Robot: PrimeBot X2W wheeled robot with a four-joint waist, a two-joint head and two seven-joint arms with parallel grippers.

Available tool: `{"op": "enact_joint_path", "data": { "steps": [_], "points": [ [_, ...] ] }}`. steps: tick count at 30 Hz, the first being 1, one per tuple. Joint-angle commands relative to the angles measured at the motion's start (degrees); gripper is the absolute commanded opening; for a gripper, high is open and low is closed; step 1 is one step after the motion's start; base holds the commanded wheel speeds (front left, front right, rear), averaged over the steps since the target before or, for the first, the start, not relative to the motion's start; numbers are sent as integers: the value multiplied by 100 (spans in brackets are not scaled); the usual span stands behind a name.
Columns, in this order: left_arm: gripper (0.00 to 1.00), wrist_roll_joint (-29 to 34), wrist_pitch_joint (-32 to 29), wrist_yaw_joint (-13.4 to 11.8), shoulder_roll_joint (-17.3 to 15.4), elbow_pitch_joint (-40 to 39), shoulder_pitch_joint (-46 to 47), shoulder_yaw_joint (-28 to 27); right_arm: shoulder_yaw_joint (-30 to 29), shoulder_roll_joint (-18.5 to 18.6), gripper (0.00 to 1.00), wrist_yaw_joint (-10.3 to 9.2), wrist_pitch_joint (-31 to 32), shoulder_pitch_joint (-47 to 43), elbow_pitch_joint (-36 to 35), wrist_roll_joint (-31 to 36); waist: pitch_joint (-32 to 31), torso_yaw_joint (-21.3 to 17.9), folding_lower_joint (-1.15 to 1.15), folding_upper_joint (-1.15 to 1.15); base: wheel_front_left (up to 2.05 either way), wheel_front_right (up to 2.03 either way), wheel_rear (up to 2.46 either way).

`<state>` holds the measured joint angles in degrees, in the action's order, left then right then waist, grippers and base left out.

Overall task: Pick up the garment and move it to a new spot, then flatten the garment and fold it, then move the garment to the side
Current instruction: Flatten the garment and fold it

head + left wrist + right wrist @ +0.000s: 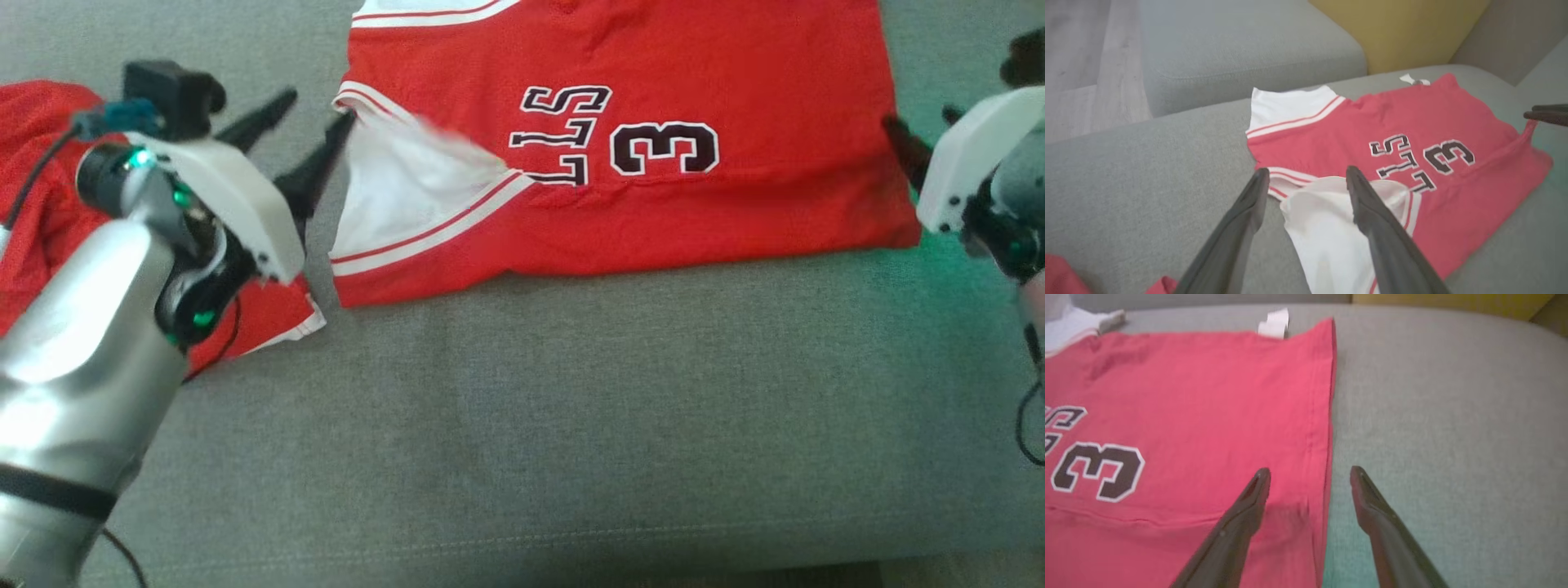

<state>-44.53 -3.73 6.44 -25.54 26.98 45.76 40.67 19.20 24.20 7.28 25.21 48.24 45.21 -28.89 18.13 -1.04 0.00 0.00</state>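
Left pincer [318,108] spread, tips at one edge of the jersey [694,204]; right pincer [1309,470] spread, straddling the opposite edge; it lies between them on the sofa [571,408] — looks soft, limp — best pinched at corners.

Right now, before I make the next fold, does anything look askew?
Yes. On the red basketball jersey, a white fabric flap near the open left claw is turned out and puckered rather than flat. A small white tag also pokes past its far edge. The rest lies fairly smooth on the grey fabric cushion.
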Motion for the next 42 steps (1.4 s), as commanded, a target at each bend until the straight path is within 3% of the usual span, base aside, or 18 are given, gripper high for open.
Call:
{"op": "enact_joint_path", "data": {
  "steps": [1,9,17,23,32,42],
  "points": [
    [100,-1,97,-36,-165,-105,320,-325,-14,12,100,21,-115,106,-145,55,-14,-12,0,0,0,0,0],
    [100,-147,1584,-562,418,287,146,-932,-379,-442,100,21,-2105,-177,-231,312,-408,-23,0,0,0,0,0],
    [100,269,1869,-1106,877,-534,-891,-1644,-495,-721,100,21,-3763,-1149,-605,625,-939,19,0,0,0,0,0],
    [100,1028,1871,-1249,1337,-1179,-2059,-2032,-937,-1022,100,21,-4006,-2046,-1199,1101,-1276,13,0,0,0,0,0],
    [100,1913,1872,-1178,1900,-1140,-3385,-2160,-1834,-1712,100,21,-4019,-3426,-2402,1889,-1597,-43,0,0,0,0,0],
    [100,2433,1872,-1104,2104,-894,-3607,-2546,-1990,-1965,100,21,-4015,-3727,-2814,2239,-1465,-167,0,0,0,0,0]
  ]
}}
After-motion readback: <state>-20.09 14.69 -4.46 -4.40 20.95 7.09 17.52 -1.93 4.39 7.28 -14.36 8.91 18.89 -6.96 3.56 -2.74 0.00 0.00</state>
